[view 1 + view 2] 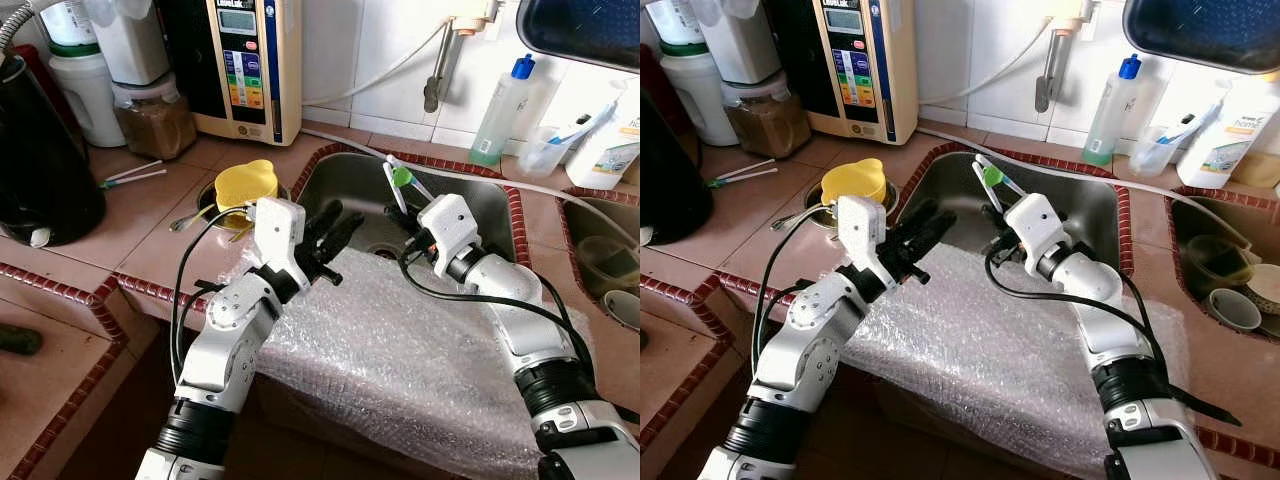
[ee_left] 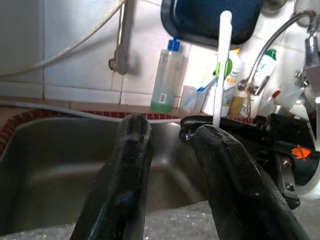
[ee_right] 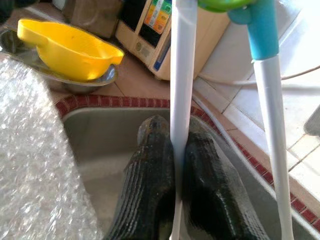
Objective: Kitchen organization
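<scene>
Between the right gripper (image 1: pixel 997 243) fingers, clamped together over the sink (image 1: pixel 1090 205): white training chopsticks (image 3: pixel 179 75), thinly pinched, liable to swivel or drop; left gripper (image 1: pixel 330 232) fingers apart, just beside.

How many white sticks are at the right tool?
2: one stick clamped in the right tool, the other stick free beside it, joined at a green-blue clip.

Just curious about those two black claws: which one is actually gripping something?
The right gripper, over the sink: its fingers pinch a white chopstick-like stick. The left gripper hangs open over the sink, holding nothing.
</scene>
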{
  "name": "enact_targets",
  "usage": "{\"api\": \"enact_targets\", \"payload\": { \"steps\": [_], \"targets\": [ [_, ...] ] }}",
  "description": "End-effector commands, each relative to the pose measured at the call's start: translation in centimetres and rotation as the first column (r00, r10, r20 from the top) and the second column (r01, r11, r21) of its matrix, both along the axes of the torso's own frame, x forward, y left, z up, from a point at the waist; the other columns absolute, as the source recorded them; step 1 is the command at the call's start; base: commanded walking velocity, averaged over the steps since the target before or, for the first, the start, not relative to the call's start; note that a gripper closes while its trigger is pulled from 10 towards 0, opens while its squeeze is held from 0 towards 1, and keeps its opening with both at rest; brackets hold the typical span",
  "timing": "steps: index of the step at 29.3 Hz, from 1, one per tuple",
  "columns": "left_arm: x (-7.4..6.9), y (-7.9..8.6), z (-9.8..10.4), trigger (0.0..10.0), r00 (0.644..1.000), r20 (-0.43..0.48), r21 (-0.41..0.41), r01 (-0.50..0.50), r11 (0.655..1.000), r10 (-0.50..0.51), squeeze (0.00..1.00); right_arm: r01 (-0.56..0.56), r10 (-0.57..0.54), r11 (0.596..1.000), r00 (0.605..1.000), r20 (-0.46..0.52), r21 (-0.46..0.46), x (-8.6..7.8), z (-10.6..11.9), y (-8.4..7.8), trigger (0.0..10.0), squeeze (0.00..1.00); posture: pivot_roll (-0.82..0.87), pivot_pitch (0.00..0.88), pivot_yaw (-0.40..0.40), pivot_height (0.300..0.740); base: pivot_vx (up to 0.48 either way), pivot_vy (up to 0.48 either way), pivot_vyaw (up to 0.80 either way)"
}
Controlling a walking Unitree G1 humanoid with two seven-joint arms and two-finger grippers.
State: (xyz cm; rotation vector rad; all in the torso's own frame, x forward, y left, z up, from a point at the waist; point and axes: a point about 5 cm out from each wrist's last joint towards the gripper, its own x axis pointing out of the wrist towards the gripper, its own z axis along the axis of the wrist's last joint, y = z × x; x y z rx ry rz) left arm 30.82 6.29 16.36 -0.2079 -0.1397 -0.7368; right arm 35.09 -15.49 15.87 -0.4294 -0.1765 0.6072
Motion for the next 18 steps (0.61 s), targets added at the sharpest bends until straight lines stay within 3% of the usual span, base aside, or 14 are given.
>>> {"api": "enact_targets", "payload": {
  "steps": [1,7,11,18],
  "targets": [
    [-0.2,0.1,-0.6,10.0,1.000,-0.002,0.038,0.002,0.999,-0.002,1.00,-0.032,0.032,0.999,0.999,-0.005,-0.020,0.3,0.2,0.2,0.0,0.00,0.03,0.000,-0.021,0.740,0.000,0.000,0.00],
    [-1.2,0.9,-2.1,10.0,1.000,-0.015,0.121,0.019,0.993,-0.017,1.00,-0.036,0.030,0.995,0.997,-0.065,-0.093,1.3,-0.7,-0.2,0.0,0.00,0.04,0.000,-0.021,0.740,0.000,0.000,0.00],
    [-1.7,1.4,-2.9,10.0,0.999,-0.042,0.150,0.026,0.988,-0.020,1.00,0.056,-0.063,0.997,0.989,-0.131,-0.056,2.2,-1.0,-1.4,0.0,0.00,0.04,0.000,-0.016,0.740,0.000,0.000,0.00],
    [-2.3,1.9,-3.4,10.0,0.999,-0.045,0.193,0.038,0.980,-0.030,1.00,0.231,-0.211,0.972,0.934,-0.289,0.034,2.8,-2.2,-3.8,0.0,0.00,0.06,0.000,-0.007,0.740,0.000,0.000,0.00]
  ]
}}
